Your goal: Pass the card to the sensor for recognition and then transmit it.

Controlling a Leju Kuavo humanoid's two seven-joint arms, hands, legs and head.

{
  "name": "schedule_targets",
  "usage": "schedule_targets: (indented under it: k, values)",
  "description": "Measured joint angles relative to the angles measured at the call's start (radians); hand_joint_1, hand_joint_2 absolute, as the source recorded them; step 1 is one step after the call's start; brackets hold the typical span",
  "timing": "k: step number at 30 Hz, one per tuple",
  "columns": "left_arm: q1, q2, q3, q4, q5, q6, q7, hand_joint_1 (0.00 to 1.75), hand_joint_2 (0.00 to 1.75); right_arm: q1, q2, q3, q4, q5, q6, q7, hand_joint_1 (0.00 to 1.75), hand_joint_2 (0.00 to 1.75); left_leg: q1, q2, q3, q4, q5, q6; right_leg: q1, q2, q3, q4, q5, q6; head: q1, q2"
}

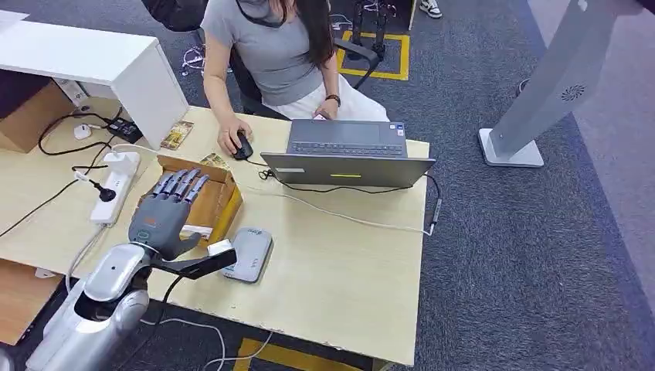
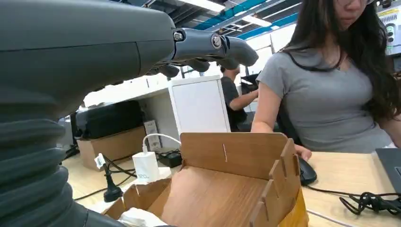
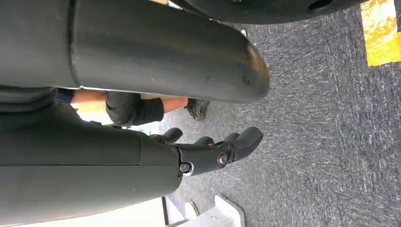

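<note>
The left hand (image 1: 166, 210) hovers spread and empty over the cardboard box (image 1: 218, 195); any card inside should be thin, stiff and slippery, best pinched by 1 edge.

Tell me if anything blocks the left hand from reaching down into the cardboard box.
Nothing visible does. The left hand hovers, fingers spread, over the open-topped cardboard box. The grey sensor pad lies just beside the box, nothing between them. The card itself I cannot make out.

Light wood desk (image 1: 340, 270) on dark grey carpet (image 1: 525, 255), yellow floor tape (image 1: 386, 73). White cabinet (image 1: 116, 66) at desk's far left. Grey stand (image 1: 541, 93) right. Ceiling strip lights (image 2: 203, 4).
</note>
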Motion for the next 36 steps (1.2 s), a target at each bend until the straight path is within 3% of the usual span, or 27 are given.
schedule_targets:
  k: [12,15,36]
  values:
    - [-0.001,0.0,0.0,0.001,0.0,-0.001,0.0,0.0,1.75,0.0,0.0,0.0,-0.001,0.0,0.0,0.0,0.0,0.0,0.0,0.0,0.0,0.0,0.0,0.0,0.0,0.0,0.0,0.0,0.0,0.0,0.0,0.0]
    - [-0.004,-0.001,0.0,0.013,-0.007,-0.097,0.021,0.0,1.75,0.0,0.0,0.0,-0.003,0.006,0.004,-0.011,0.0,0.0,0.0,0.0,0.0,0.0,0.0,0.0,0.0,0.0,0.0,0.0,0.0,0.0,0.0,0.0]
    - [-0.006,-0.006,0.0,0.088,-0.01,-0.099,0.03,0.0,1.75,0.0,0.006,-0.024,-0.01,0.025,0.011,-0.027,0.0,0.0,0.0,0.001,0.0,0.0,0.0,0.0,0.0,0.0,0.0,0.0,0.0,0.0,0.0,0.0]
